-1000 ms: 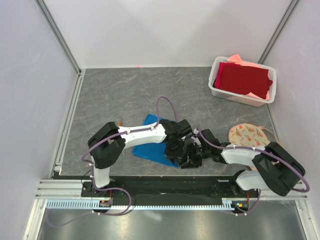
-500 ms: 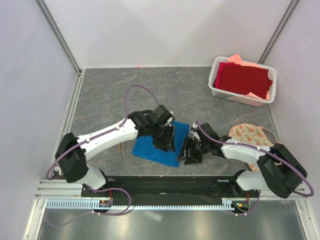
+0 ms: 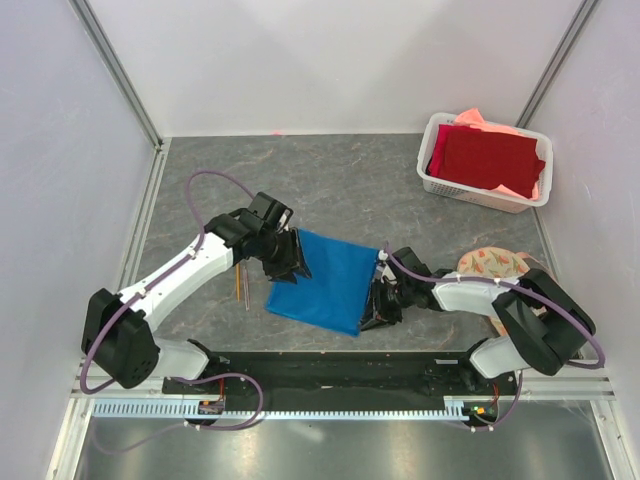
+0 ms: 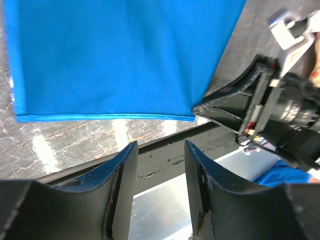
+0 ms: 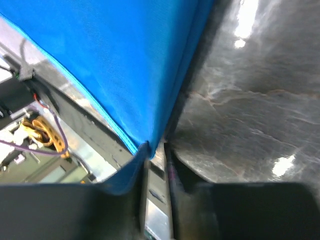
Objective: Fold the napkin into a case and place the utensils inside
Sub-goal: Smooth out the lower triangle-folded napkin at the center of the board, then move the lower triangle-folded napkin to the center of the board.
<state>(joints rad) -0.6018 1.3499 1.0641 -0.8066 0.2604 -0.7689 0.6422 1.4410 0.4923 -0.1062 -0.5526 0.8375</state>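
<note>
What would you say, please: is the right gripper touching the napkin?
Touching. The right wrist view shows a corner of the napkin pinched in the right gripper.

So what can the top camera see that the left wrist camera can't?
Only the top camera shows the white basket of cloths and the thin utensils lying left of the napkin. Only the left wrist camera shows, close up, the napkin's near edge and the empty gap between the fingers of the left gripper. Both show the blue napkin and the right gripper at its corner.
</note>
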